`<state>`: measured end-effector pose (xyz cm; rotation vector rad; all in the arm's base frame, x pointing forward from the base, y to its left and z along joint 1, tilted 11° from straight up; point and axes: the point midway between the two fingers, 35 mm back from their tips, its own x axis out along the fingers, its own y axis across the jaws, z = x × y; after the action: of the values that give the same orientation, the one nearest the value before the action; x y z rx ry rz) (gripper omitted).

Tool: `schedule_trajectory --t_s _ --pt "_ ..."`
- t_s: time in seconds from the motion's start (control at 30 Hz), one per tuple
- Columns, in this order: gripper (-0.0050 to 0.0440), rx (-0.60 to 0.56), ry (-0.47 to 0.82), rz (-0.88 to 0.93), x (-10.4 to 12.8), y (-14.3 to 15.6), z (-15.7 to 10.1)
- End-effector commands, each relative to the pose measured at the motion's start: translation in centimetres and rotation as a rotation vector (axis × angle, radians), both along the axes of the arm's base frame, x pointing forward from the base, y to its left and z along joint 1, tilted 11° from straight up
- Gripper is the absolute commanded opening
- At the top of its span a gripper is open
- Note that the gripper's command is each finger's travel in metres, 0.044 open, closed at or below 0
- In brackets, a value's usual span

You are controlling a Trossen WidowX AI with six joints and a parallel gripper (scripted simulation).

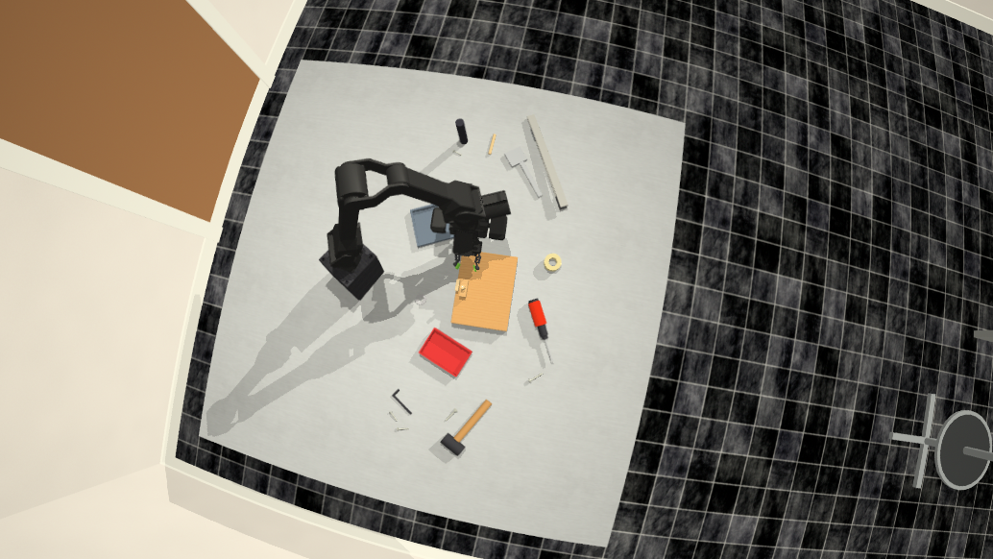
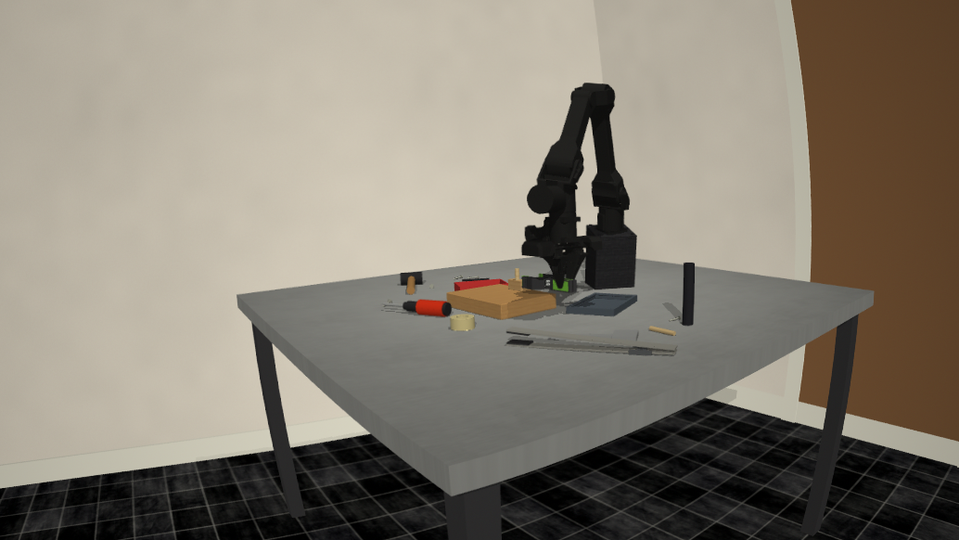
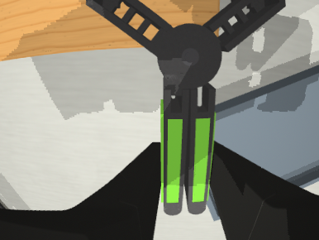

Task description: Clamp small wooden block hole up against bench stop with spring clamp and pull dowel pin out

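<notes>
My gripper (image 3: 183,149) is shut on the green handles of the black spring clamp (image 3: 187,65), squeezing them together so its jaws stand spread wide. I hold the clamp just above the near edge of the wooden board (image 1: 486,291), seen in the side view too (image 2: 500,300). The small wooden block (image 1: 462,283) lies on the board near its left edge with the dowel pin (image 2: 517,275) standing up from it. The clamp (image 1: 467,262) hangs a little short of the block, jaws pointing toward it. In the wrist view the block is hidden.
A blue-grey tray (image 1: 429,225) lies beside the board under my arm. A red tray (image 1: 445,352), a red-handled screwdriver (image 1: 538,315), a tape roll (image 1: 552,257), a hammer (image 1: 465,428), a black cylinder (image 1: 461,130) and long rulers (image 1: 546,160) lie around.
</notes>
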<state>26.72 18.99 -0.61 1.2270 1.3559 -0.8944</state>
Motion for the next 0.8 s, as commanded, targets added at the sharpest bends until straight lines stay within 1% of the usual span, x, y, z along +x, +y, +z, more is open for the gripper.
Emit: schedule_trajectory --t_s 0.0,0.77 --pt "0.0000 -0.008 0.014 -0.004 -0.26 -0.12 -0.75" --pt "0.0000 -0.011 0.019 -0.009 -0.17 -0.49 -1.04"
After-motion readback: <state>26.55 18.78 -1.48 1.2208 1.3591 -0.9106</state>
